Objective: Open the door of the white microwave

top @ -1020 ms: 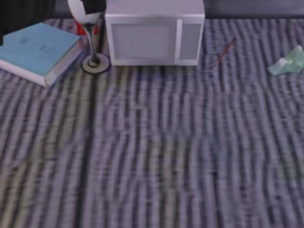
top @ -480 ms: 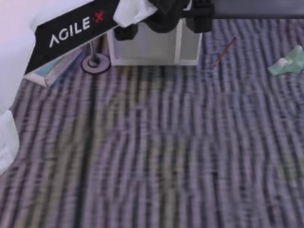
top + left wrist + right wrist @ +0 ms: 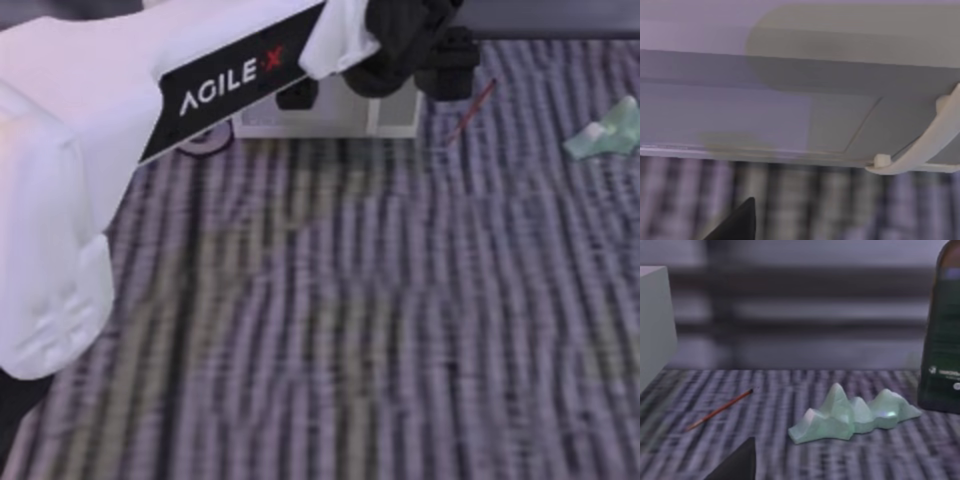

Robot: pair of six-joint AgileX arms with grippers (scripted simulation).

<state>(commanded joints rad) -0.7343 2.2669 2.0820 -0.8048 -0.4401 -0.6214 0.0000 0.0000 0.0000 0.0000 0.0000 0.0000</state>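
Note:
The white microwave [image 3: 330, 120] stands at the table's far edge, left of middle. My left arm reaches over it and hides all but its lower front strip. My left gripper [image 3: 385, 50] hangs open in front of its upper face. In the left wrist view the door [image 3: 790, 115] fills much of the frame, shut flush, with its slim white handle [image 3: 925, 150] off to one side. One dark fingertip [image 3: 742, 222] shows, clear of the door, touching nothing. My right arm is out of the top view; its wrist view shows one dark fingertip [image 3: 740, 462] with nothing held.
A pencil [image 3: 472, 110] lies right of the microwave. A pale green crumpled lump [image 3: 605, 130] sits at the far right, with a dark bottle [image 3: 942, 330] beside it. A round glass base [image 3: 205, 140] peeks out under my left arm.
My left arm has swung in from the left and reached farther right over the microwave. It now hides the blue book, the glass and most of the door.

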